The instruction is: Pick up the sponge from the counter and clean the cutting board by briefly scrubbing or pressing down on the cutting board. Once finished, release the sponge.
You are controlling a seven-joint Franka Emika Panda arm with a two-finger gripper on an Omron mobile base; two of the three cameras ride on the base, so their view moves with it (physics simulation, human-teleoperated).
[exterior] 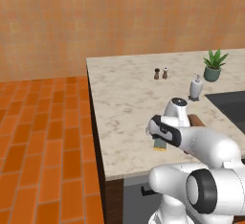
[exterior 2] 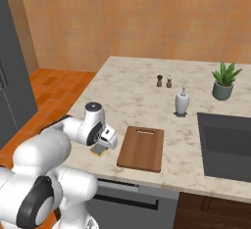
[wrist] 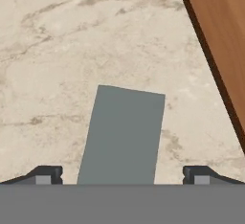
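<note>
The grey-blue sponge (wrist: 123, 134) lies flat on the beige marble counter (wrist: 72, 36), directly under my gripper (wrist: 123, 175). The gripper is open, its two dark fingertips (wrist: 48, 174) standing wide on either side of the sponge without touching it. From the left base view the sponge (exterior: 160, 145) peeks out below the hand near the counter's front edge. In the right base view its yellow layer (exterior 2: 100, 149) shows just left of the reddish-brown cutting board (exterior 2: 142, 148), with my gripper (exterior 2: 105, 144) hovering low over it. The board's dark edge (wrist: 225, 36) runs along the upper right of the hand view.
A white soap dispenser (exterior 2: 182, 101) stands behind the board, two small shakers (exterior 2: 164, 81) farther back, and a potted plant (exterior 2: 224, 82) at the back right. The dark sink (exterior 2: 228, 147) lies right of the board. A dark fridge (exterior 2: 10, 91) stands at far left.
</note>
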